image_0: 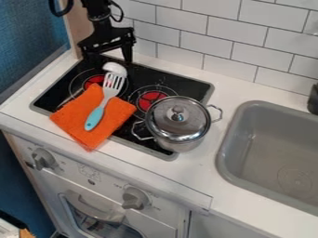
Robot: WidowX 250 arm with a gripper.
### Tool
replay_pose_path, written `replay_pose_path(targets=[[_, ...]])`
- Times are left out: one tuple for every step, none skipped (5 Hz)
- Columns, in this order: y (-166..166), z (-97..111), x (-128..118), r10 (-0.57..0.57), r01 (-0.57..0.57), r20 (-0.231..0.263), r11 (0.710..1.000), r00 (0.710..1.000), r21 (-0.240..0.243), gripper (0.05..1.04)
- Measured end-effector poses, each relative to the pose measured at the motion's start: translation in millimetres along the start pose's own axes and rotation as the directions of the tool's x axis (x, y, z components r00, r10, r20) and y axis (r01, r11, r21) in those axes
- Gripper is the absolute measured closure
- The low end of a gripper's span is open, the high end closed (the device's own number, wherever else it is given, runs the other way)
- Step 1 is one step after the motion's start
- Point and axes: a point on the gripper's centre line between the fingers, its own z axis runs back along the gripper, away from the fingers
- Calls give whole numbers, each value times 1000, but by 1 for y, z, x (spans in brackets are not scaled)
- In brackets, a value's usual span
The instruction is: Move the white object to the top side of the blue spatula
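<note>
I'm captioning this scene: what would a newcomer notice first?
Probably the bright orange cloth at the picture's left, over the black stovetop's front edge, with the blue-handled slotted spatula lying on it. Next, the shiny lidded pot to the cloth's right, then the black pincer above the stovetop's back left.

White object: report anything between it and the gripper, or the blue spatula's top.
Nothing visible stands between the gripper and the white object, or between it and the top of the blue spatula, where it lies.
</note>
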Motion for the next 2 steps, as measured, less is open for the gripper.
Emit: replay_pose_path(targets=[[-4,15,2,-1,2,28,1000,1000,-26,83],[-7,29,5,-4,6,53,999,999,-40,83]])
